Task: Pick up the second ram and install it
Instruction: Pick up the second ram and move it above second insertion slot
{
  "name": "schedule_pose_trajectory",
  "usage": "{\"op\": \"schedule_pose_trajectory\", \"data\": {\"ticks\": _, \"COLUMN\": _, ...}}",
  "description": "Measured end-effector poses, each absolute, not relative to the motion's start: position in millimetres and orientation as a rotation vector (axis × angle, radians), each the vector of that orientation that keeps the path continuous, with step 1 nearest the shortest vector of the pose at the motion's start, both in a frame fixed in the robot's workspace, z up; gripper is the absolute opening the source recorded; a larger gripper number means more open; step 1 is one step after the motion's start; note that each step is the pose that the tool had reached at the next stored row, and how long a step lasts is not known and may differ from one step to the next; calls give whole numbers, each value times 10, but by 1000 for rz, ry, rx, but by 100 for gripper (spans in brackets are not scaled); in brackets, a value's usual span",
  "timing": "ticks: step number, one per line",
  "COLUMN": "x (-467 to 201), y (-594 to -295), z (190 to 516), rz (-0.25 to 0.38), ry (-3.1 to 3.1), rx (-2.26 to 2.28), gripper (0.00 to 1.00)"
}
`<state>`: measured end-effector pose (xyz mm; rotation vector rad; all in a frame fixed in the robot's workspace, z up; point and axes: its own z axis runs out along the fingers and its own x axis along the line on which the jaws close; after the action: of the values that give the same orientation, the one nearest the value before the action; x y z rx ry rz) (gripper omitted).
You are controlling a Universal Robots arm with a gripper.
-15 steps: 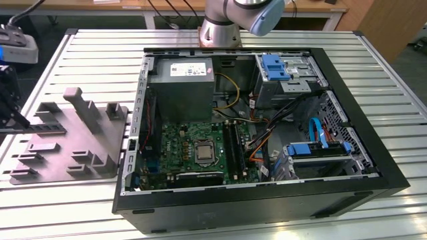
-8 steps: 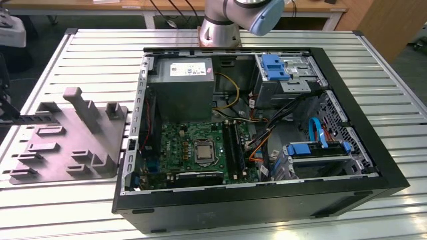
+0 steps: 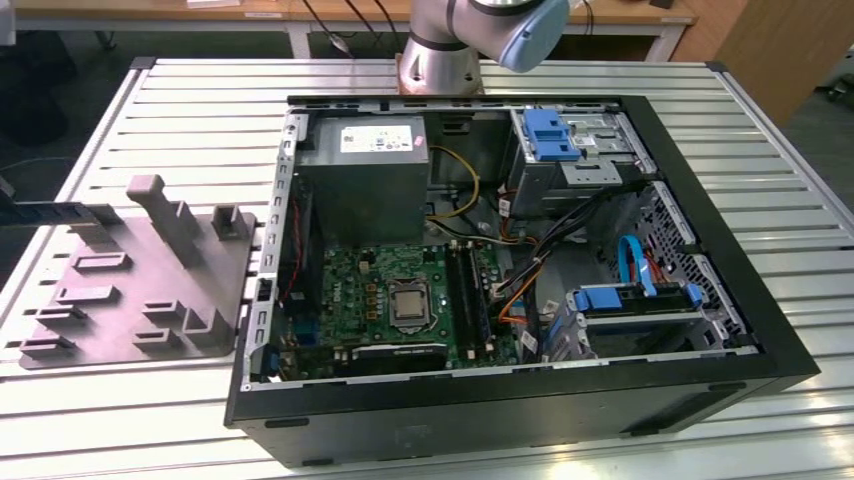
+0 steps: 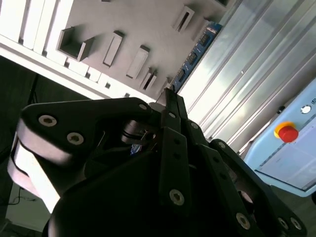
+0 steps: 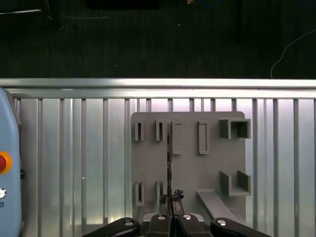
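Nearest the wrist cameras we see the black two-finger gripper (image 5: 172,200), its fingers drawn narrow and pinching one end of the second ram (image 4: 197,52), a slim dark blue memory stick. In the second wrist view we see the stick's flat face running away from the fingertips. In the first wrist view we see it edge-on as a thin dark line. Beyond the stick lies the grey moulded fixture plate (image 5: 190,173) with its raised slot holders, and the stick hangs over the plate. We cannot tell whether its far end touches a holder. The plate rests on the slatted aluminium table (image 5: 74,148). A pale blue box (image 4: 286,153) with a red round button (image 4: 287,132) sits on the table, and past the table's edge we see a dark floor (image 5: 148,44). In the exterior view, the open black computer case (image 3: 534,400) stands just beside the plate, on the exterior view's right. The green motherboard (image 3: 387,270) lies inside the case, and the silver arm base (image 3: 441,60) rises behind it.
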<state>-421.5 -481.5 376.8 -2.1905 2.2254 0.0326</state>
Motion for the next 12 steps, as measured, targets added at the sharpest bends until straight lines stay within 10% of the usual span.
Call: {"op": "schedule_pose_trajectory", "data": {"ticks": 12, "x": -4215, "y": -4816, "z": 3999, "rz": 33, "ry": 2225, "rx": -2190, "gripper": 11}}
